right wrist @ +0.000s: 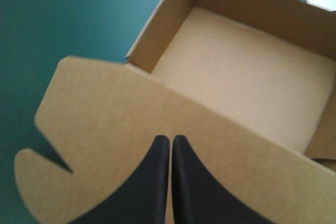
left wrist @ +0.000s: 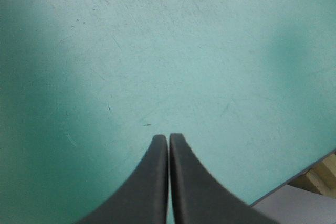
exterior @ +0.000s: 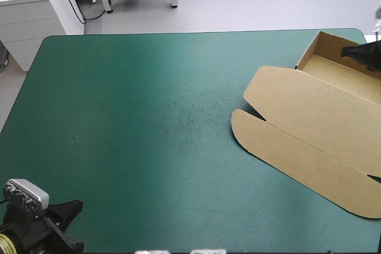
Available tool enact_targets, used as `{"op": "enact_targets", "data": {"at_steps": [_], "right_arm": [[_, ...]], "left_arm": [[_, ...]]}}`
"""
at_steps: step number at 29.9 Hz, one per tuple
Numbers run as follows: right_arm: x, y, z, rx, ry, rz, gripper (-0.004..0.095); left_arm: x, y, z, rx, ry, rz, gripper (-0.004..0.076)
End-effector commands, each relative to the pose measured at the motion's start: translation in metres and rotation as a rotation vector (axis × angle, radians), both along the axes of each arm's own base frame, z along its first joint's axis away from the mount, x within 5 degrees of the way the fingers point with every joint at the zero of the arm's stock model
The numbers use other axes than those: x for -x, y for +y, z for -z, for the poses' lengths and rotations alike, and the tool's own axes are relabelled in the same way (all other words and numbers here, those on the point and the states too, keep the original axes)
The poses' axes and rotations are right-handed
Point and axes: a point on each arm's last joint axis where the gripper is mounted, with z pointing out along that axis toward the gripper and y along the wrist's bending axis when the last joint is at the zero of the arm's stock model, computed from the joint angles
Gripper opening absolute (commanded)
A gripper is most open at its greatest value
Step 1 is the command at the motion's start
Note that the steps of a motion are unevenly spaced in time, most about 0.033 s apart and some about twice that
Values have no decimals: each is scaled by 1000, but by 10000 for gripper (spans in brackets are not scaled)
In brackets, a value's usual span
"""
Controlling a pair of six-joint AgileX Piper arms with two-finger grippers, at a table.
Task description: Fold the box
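A brown cardboard box, cut from 1 sheet of board, lies on the right side of a table with a smooth teal-green cover, the box's right part cut off by the high view's edge. Its open rectangular tray, walls raised and inside bare, stands near the table's far right corner. The broad lid lies flat on the cover and reaches from the tray toward the near side and the table's middle. A narrow notch splits the lid's left end into 2 rounded flaps.

The right gripper, with 2 broad black curved fingers pressed together into a single point and pinching nothing, hangs over the box. Its own wrist view shows the tips above the lid, close to the fold where lid meets tray, with the tray open just ahead. From above it appears only as a dark shape over the tray's right end. The tips do not touch the board.

The left gripper is likewise pressed together with nothing between its fingers. It sits at the table's near left corner, well apart from the box, over bare cover marked by faint scuffs and fine scratches. A thin sliver of the box's edge shows far ahead of it, and the table's edge runs close beside it
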Motion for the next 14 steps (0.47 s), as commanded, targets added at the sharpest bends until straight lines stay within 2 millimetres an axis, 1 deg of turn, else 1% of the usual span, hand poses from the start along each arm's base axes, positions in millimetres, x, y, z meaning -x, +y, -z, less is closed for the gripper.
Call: {"op": "enact_targets", "data": {"at_steps": [1, 3, 5, 7, 10, 14], "right_arm": [[23, 40, -2, 12, -98, -148, 0], [29, 56, 14, -8, -81, -208, 0], [40, 72, 30, -21, -62, -263, 0], [54, 84, 46, 11, -71, -331, 0], [75, 93, 64, 114, -153, -428, 0], [99, 94, 85, 99, -234, -384, 0]], "left_arm": [[-5, -3, -12, 46, -68, 2, -8], [-5, -3, -13, 53, -80, 1, -8], [-6, -4, -14, 67, -91, -3, -8], [-6, -4, -15, 71, -102, 0, -8], [-7, -4, -16, 57, -123, 13, -8], [-7, -4, -16, 43, -137, 26, -8]]}}
